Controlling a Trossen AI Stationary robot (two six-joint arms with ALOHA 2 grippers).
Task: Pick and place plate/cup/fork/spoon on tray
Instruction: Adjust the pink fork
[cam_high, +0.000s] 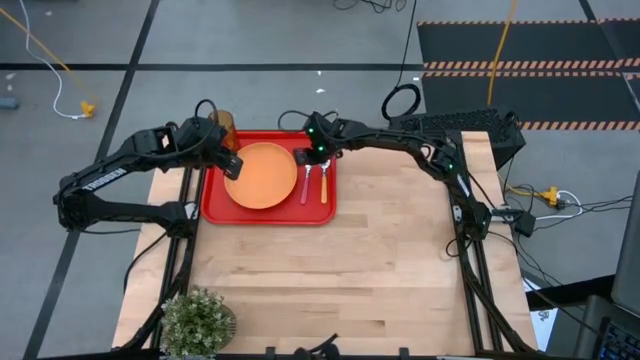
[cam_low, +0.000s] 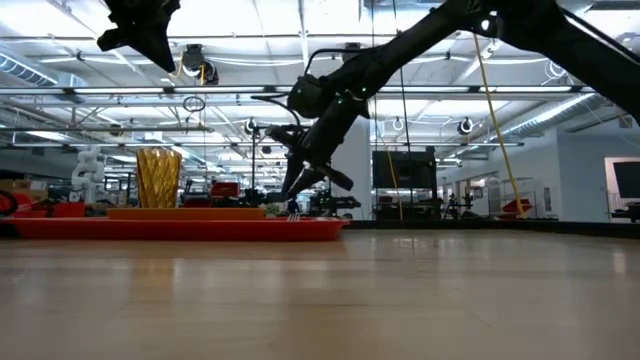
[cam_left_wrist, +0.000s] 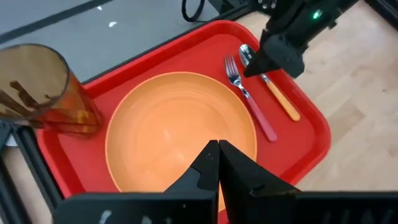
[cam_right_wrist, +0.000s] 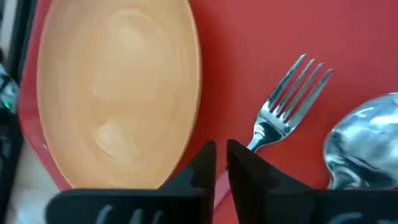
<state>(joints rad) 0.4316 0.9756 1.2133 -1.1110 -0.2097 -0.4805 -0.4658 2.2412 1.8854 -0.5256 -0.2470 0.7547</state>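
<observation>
- Red rectangular plastic tray (cam_high: 215, 205) holds round orange plate (cam_high: 262, 176), pink-handled fork (cam_high: 306, 184), orange-handled spoon (cam_high: 324, 182); amber tumbler (cam_high: 224, 124) at 11 o'clock.
- No readable writing.
- Left gripper (cam_left_wrist: 217, 163) hovers over the plate's 9 o'clock rim, fingers pressed together.
- Right gripper (cam_right_wrist: 220, 158) above cutlery, fingers nearly together, holding nothing.

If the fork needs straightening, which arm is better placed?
Right: its gripper hovers just above the fork on the tray. The left gripper sits across the plate.
</observation>
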